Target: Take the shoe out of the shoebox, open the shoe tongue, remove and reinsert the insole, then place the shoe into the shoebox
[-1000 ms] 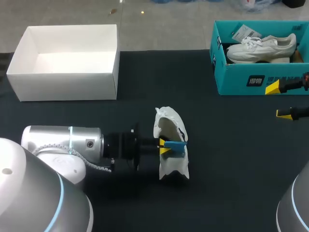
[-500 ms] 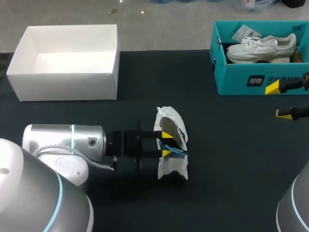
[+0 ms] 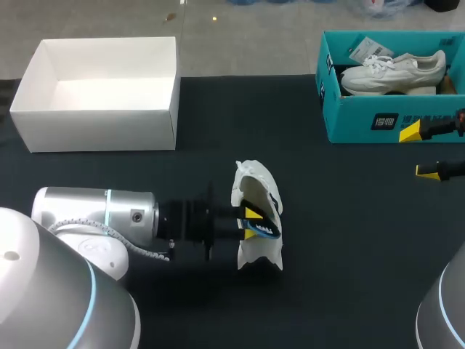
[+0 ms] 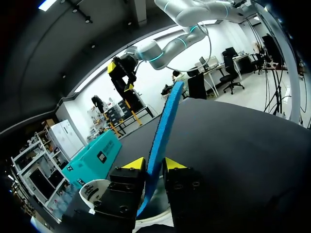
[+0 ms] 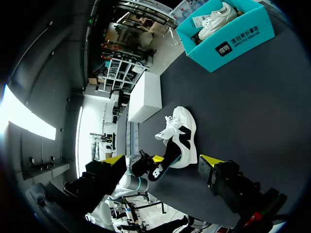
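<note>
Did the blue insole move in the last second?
Yes. Against the white shoe, which stayed put, the blue insole turned edge-on and slipped slightly toward the near edge of the table, gripped by the left end effector.

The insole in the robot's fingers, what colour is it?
Bright blue. The thin insole shows best in the left wrist view.

My head camera looks down from above and behind on the whole table [image 3: 349, 218]. My left wrist camera faces the teal shoebox [image 4: 92, 158], upper right in the head view; my right one, farther back, shares the shoe [image 5: 177, 138].
</note>
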Controlling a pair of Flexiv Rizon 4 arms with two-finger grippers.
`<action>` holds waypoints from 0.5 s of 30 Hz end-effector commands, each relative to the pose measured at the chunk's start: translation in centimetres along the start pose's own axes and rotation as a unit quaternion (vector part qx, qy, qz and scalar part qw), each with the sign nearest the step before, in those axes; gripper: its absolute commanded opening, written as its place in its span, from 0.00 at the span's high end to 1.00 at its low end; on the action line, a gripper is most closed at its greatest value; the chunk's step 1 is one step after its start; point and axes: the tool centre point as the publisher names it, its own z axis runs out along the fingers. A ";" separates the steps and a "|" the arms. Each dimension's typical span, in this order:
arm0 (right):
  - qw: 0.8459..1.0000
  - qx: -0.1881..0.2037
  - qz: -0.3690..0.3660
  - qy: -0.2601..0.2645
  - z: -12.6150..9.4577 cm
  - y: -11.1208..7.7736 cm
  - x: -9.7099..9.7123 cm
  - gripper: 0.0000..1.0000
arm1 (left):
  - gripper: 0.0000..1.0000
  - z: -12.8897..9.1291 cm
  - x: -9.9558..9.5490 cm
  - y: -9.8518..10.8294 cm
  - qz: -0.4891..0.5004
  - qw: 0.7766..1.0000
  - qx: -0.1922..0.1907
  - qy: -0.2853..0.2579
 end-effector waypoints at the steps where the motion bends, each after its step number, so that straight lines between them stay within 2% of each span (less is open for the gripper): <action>1: 1.000 -0.001 0.000 -0.001 0.0 -0.1 0.0 0.00 | 1.00 0.4 -0.2 0.6 -0.002 1.000 -0.004 -0.006; 15: 1.000 -0.001 0.000 -0.001 0.0 -0.1 0.0 0.00 | 1.00 0.4 -0.7 2.3 -0.003 0.999 -0.030 -0.029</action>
